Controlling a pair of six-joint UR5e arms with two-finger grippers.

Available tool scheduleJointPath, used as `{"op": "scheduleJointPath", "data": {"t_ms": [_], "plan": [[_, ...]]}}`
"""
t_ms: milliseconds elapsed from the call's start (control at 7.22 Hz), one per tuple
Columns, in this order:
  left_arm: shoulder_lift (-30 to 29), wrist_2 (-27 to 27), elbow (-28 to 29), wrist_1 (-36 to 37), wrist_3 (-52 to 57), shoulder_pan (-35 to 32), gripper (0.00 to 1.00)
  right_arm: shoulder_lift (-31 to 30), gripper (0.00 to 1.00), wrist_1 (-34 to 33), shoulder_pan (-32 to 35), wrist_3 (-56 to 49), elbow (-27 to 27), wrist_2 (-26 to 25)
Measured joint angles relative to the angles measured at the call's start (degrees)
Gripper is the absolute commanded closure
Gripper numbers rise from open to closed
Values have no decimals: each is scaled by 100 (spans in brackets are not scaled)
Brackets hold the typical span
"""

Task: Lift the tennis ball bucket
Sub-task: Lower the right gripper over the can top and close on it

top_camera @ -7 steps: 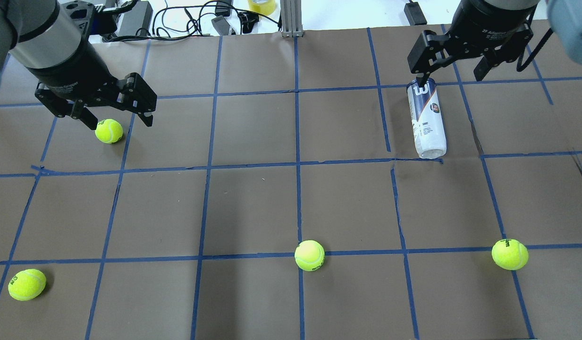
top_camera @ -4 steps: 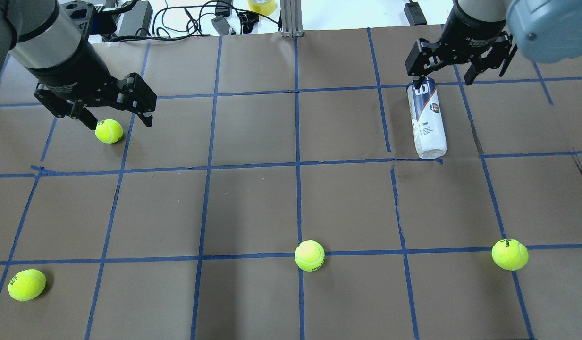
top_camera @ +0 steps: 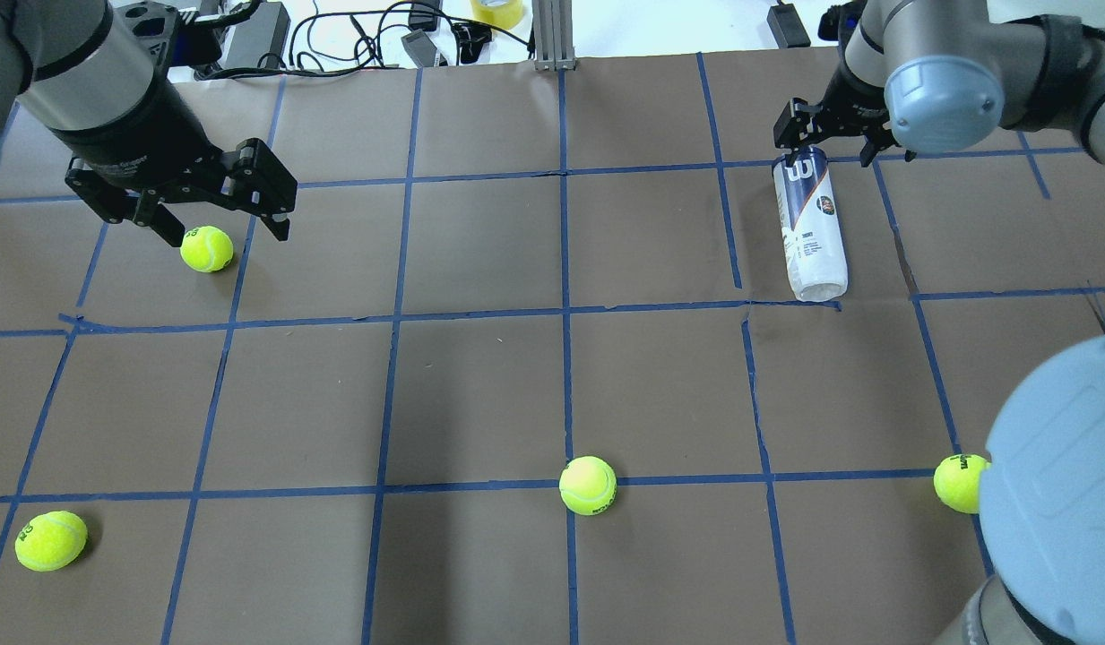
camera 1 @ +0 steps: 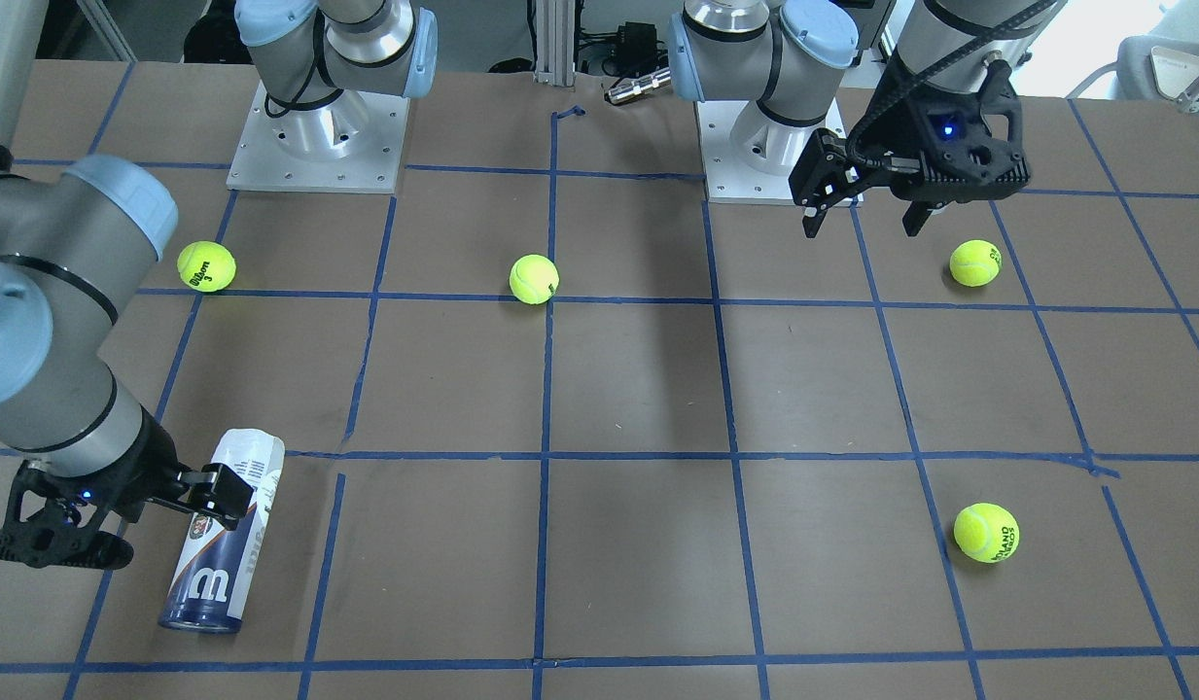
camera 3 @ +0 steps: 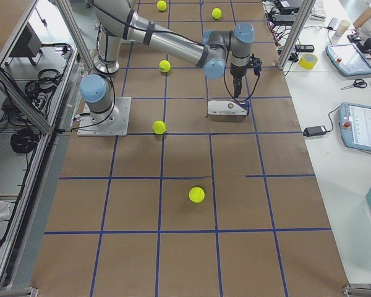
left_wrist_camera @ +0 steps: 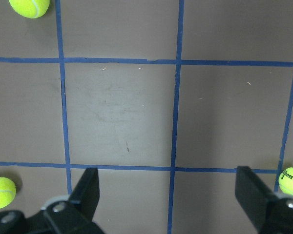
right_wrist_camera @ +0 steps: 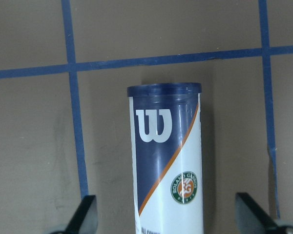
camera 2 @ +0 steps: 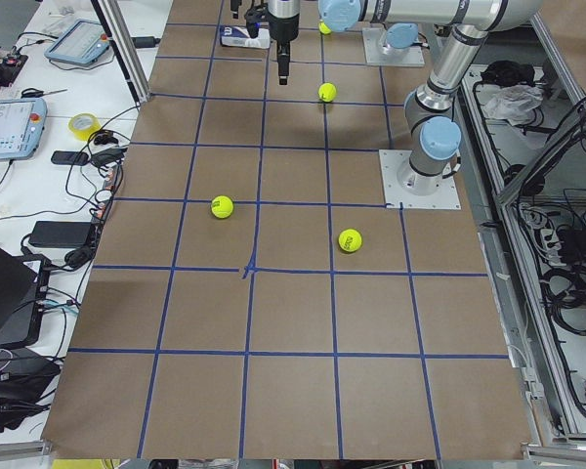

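Observation:
The tennis ball bucket (top_camera: 810, 228) lies on its side on the brown table, dark blue rim toward the far edge. It also shows in the front view (camera 1: 225, 544) and the right wrist view (right_wrist_camera: 166, 161). My right gripper (top_camera: 830, 145) is open and low over the bucket's navy end. Its fingers (right_wrist_camera: 85, 214) are still above the tube, not touching. My left gripper (top_camera: 225, 228) is open and empty, hovering high over bare table, to the side of a tennis ball (top_camera: 206, 248) at the far left.
Three more tennis balls lie at the near left (top_camera: 50, 539), near middle (top_camera: 588, 485) and near right (top_camera: 960, 482). My right arm's elbow (top_camera: 1054, 502) fills the near right corner. Cables and boxes (top_camera: 355, 36) lie beyond the far edge.
My right gripper has lowered toward the bucket's navy end, and the right arm's elbow has swung into the overhead view's near right. The bucket and the left arm have not moved.

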Motion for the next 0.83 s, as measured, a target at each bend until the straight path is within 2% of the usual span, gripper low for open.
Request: {"op": "scheduleJointPath", "data": {"t_ms": [277,831], "plan": [[0,0,0,0,1,0,0,469,0,-403,-6,17,-3,-2],[0,1,0,0,1,0,0,927,0,-500,-10,20,20,-37]]}}
